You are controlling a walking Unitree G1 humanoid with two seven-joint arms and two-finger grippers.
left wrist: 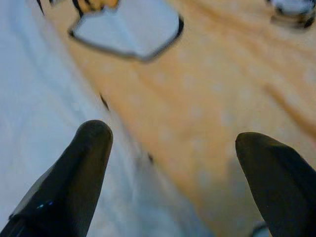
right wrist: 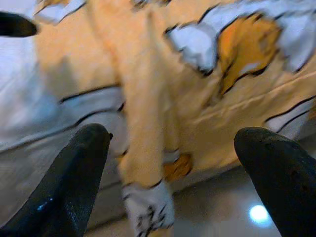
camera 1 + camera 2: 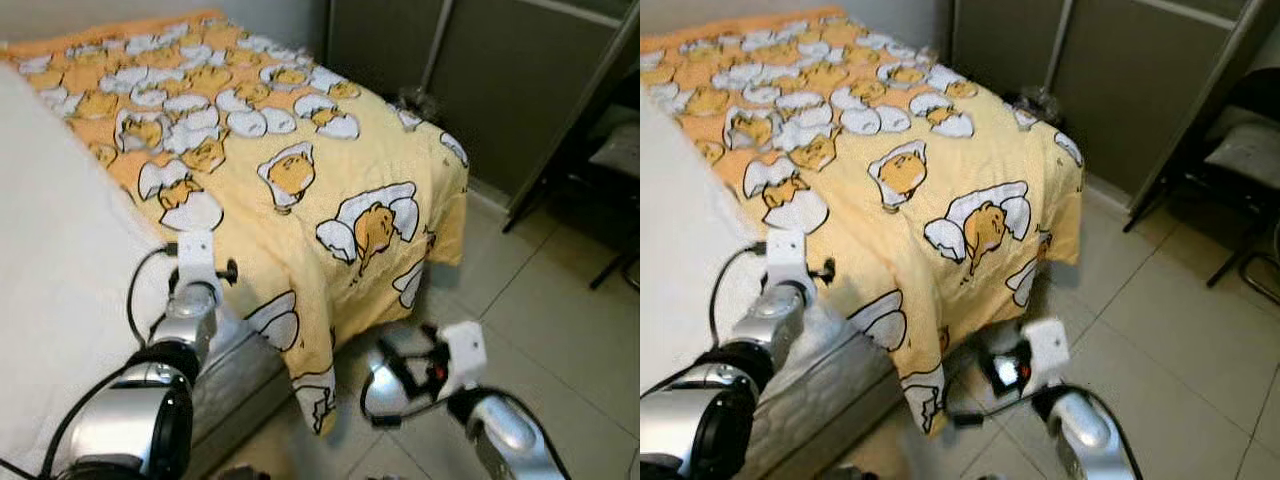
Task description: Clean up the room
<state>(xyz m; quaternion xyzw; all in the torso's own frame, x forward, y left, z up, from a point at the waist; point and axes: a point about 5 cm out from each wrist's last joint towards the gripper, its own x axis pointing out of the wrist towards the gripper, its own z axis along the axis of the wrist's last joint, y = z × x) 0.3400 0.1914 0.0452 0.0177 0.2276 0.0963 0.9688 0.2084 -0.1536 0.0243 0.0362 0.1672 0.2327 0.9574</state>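
Blanket lay spread over the bed, one corner drooping to the floor. Left gripper and right gripper faced it, jaws open and empty.

blanket overhanging bed (blocking), open floor

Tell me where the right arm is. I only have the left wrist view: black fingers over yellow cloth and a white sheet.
Observer: The right gripper is low beside the bed, fingers open, facing the hanging corner of the yellow egg-print fabric blanket.
Operator: Holding it?
Observer: No, there is nothing between its fingers. The corner hangs free toward the pale tiled floor.
Operator: Anything on its right?
Observer: A black metal-legged chair stands on that side, apart from the arm.
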